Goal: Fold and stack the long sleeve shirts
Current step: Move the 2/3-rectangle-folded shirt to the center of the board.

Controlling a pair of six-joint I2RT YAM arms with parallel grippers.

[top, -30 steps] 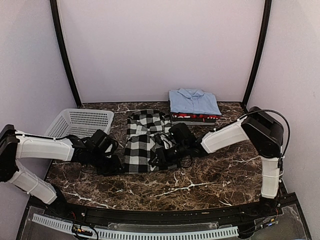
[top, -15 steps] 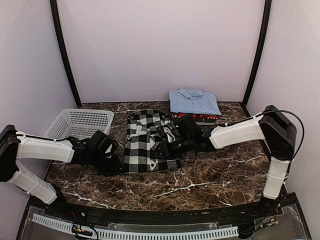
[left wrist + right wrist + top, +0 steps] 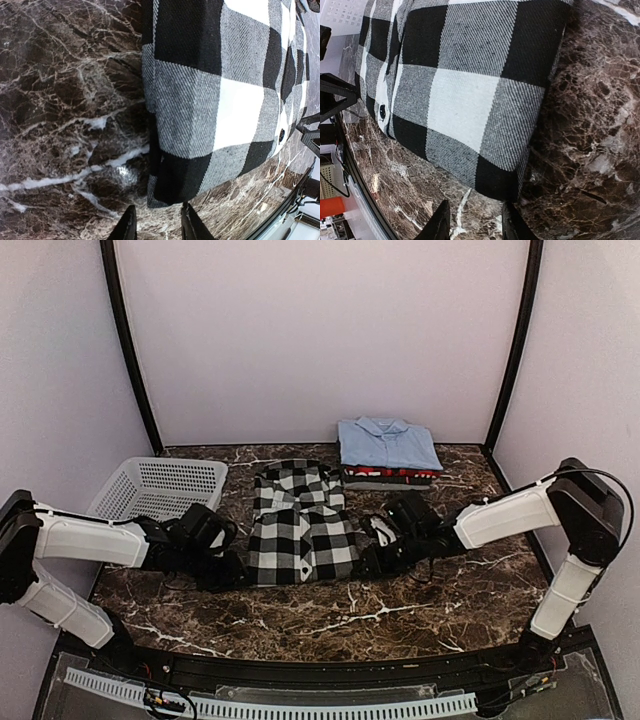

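Note:
The black-and-white check shirt (image 3: pixel 300 525) lies flat with its sleeves folded in in the middle of the marble table. My left gripper (image 3: pixel 232 570) is open and empty at its near left corner (image 3: pixel 172 192); the jaws stand apart just short of the hem. My right gripper (image 3: pixel 372 558) is open and empty at the near right corner (image 3: pixel 495 182), clear of the cloth. The light blue collared shirt (image 3: pixel 388 443) lies folded at the back on top of a red one (image 3: pixel 385 473).
A grey perforated basket (image 3: pixel 160 485) stands at the back left. Dark marble table (image 3: pixel 440 590) shows to the right and in front of the check shirt. Purple walls close in the back and sides.
My right gripper has moved right, off the top of the check shirt to its near right corner, leaving the shirt flatter and folded. The left gripper has stayed put.

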